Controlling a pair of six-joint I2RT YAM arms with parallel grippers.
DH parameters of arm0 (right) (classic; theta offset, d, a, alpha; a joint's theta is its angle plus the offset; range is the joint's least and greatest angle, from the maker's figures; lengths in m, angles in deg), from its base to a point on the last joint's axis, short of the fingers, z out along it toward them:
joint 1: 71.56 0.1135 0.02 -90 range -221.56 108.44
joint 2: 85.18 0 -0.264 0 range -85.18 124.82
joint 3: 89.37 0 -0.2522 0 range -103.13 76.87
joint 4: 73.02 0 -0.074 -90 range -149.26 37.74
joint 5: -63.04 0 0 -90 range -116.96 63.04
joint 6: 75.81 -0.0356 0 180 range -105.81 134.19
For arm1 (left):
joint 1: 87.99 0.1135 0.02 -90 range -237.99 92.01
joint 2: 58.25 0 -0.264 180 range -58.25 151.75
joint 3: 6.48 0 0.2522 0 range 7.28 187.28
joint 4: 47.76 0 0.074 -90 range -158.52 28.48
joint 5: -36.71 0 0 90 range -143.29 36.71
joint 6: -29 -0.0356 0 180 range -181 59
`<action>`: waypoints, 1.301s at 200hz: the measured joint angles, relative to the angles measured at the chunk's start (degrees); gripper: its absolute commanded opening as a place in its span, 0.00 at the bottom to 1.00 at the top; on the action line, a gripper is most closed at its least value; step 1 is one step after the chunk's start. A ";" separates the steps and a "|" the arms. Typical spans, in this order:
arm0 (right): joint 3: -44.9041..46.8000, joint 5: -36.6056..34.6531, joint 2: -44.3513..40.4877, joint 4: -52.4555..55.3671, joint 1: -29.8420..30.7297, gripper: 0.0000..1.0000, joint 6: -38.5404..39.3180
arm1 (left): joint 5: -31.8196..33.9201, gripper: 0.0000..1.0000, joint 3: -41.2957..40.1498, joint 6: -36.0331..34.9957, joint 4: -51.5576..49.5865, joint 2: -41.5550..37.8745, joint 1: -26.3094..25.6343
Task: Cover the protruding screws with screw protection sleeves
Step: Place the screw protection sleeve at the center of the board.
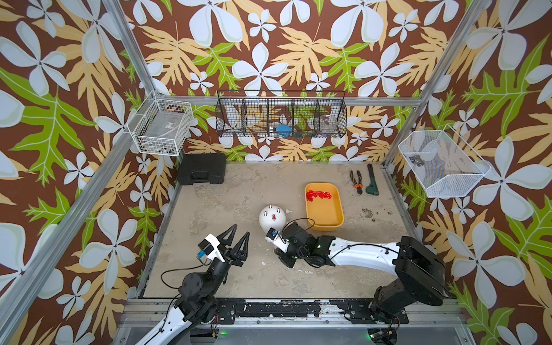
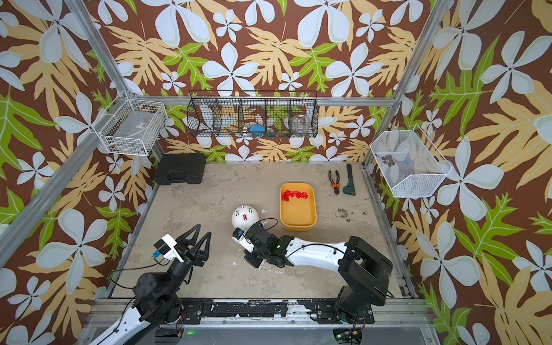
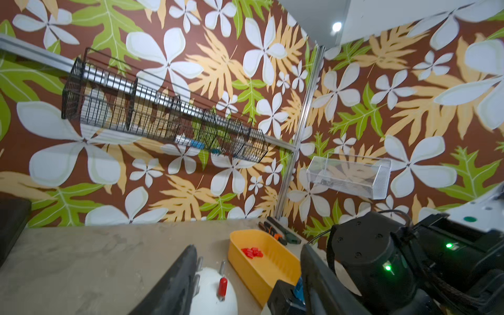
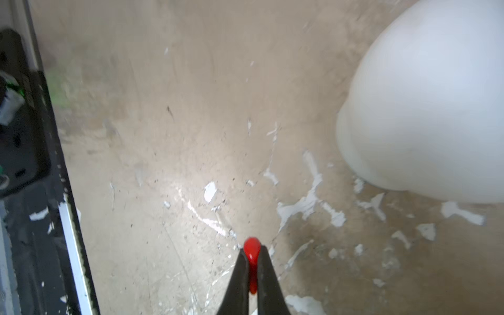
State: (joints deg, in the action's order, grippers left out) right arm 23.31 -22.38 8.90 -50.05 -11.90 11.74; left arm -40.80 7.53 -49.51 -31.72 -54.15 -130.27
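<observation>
Scuffed worktop: right hand was clamped on one red cap low beside the white dome, left hand stood apart, empty; cap looked light, soft, slippery, so a mid-body pinch seemed best, open end free for a bare screw.

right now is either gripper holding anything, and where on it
The right gripper pinches a red sleeve by its sides, one end poking past the tips. The left gripper is open, empty.
</observation>
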 measured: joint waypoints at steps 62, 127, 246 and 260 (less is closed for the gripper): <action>-8.07 -5.03 9.53 16.55 0.42 0.19 2.69 | 6.01 0.62 0.00 -0.09 -4.92 2.64 0.00; -12.70 -4.35 11.56 21.62 0.42 0.48 4.00 | 8.28 0.64 0.00 -1.07 -8.98 -1.14 0.00; -15.17 6.36 11.87 23.23 -2.97 0.43 3.87 | 7.98 0.65 0.00 -1.49 -9.81 -0.33 0.00; -15.58 6.88 12.09 23.37 -3.02 0.42 3.50 | 7.76 0.65 0.00 -1.75 -9.77 -0.28 0.00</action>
State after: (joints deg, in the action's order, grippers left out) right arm 7.72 -15.50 20.99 -26.68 -14.92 15.23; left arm -33.04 7.53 -51.26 -41.49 -54.44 -130.27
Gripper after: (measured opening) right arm 0.430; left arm 0.647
